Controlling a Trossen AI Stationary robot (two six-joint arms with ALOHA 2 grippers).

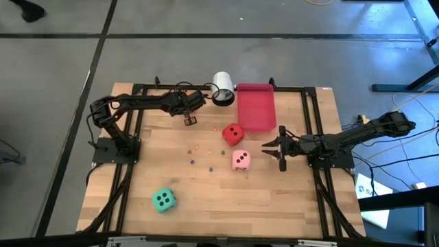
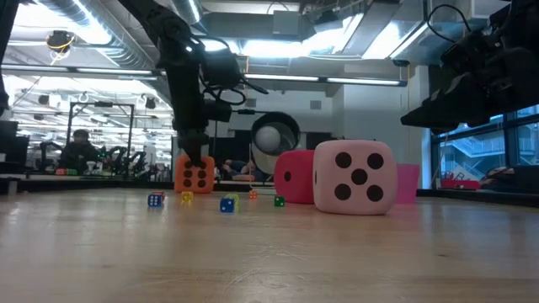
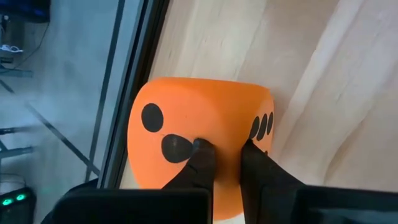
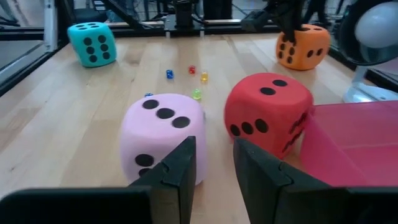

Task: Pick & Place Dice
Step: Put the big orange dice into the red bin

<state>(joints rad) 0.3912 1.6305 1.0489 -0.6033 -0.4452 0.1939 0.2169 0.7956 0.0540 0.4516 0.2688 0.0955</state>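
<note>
Left gripper (image 3: 227,163) nearly shut over orange die (image 3: 199,127) at table's far left, near cup (image 1: 223,89). Right gripper (image 1: 273,147) parted, empty, beside pink die (image 1: 241,160) and red die (image 1: 232,134). Green die (image 1: 163,200) alone, near front.

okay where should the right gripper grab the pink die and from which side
Across two opposite flat side faces of the pink die, coming in low from the right gripper's side. It sits flat on the table; the red die stands close beside it, so keep the fingers clear of that gap.
</note>
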